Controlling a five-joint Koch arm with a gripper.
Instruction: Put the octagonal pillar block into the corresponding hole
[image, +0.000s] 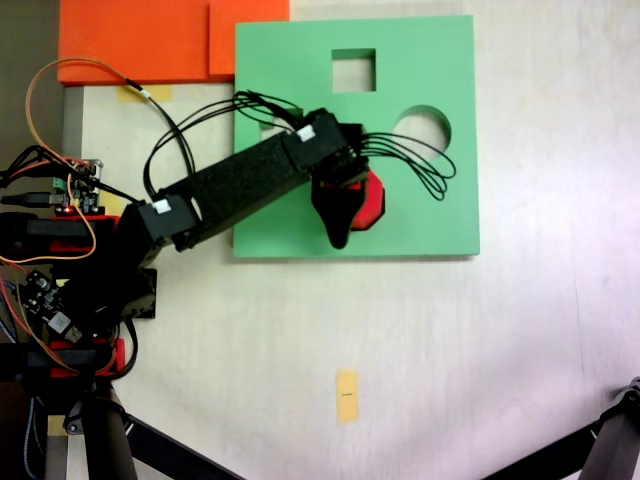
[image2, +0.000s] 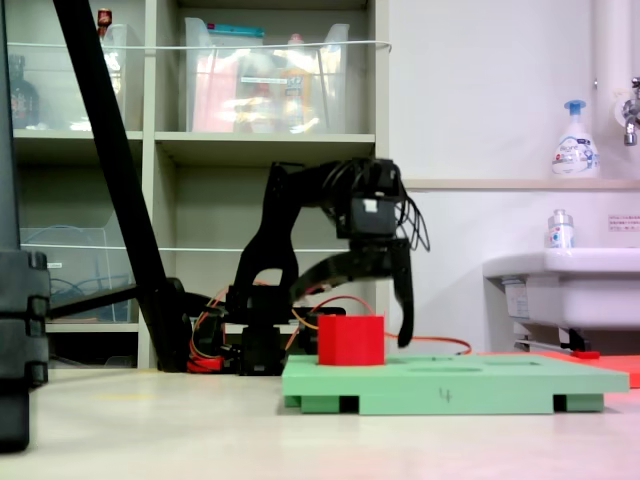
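Red block stands on the green board, under the open claw.

Seen from the side, the octagonal pillar block (image2: 351, 340) rests upright on the green foam board (image2: 480, 385), and the gripper (image2: 365, 322) hangs over it with jaws apart, one on each side, not clamping. From above, the block (image: 371, 199) lies at about 7 o'clock from the round cutout (image: 428, 124); the arm hides the octagonal hole.

shelving unit (image2: 270, 140) | white wall (image2: 480, 90) | sink (image2: 565, 275) | pale table top
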